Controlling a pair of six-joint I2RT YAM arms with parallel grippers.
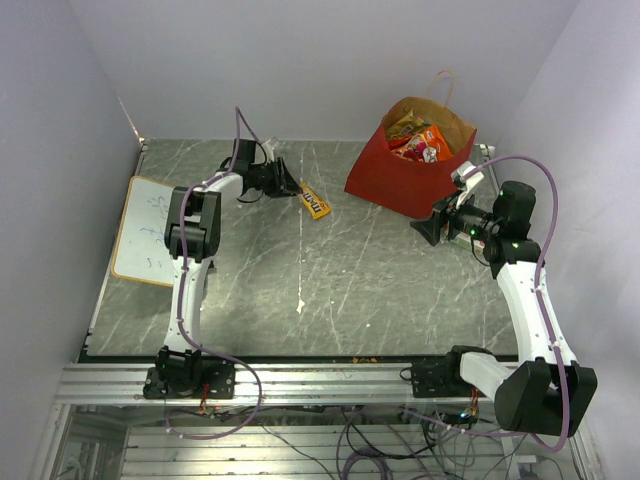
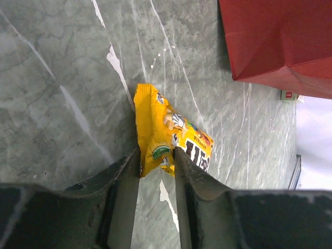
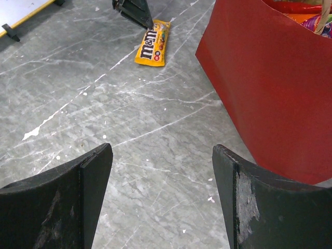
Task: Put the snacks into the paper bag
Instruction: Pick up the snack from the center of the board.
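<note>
The table (image 1: 380, 290) is a grey-green stone top with thin white lines in it. White walls (image 1: 300, 60) stand close at the far side and at both sides. A flat white board (image 1: 150, 230) lies at the left edge, and one of its corners hangs over the edge. The big middle part of the table is bare, so there is a lot of room to move between the two arms.

The red paper bag (image 1: 385, 180) stands at the far right, near the right wall. Its mouth is open, and one tan handle (image 1: 443, 85) sticks up. Some snacks (image 1: 420, 140) in red, orange and yellow lie inside it.

One yellow candy pack (image 2: 166, 129) lies flat on the table, to the left of the bag and well apart from it. The left gripper (image 1: 283, 185) is right at this pack. Its fingers (image 2: 122, 181) stand close together, one on each side of the far end of the pack. They look like they touch it, but I cannot tell if they squeeze it tight.

The right gripper (image 3: 162, 155) hangs just beside the near side of the bag. Its fingers (image 3: 88, 176) are spread wide, and there is only table between them.
</note>
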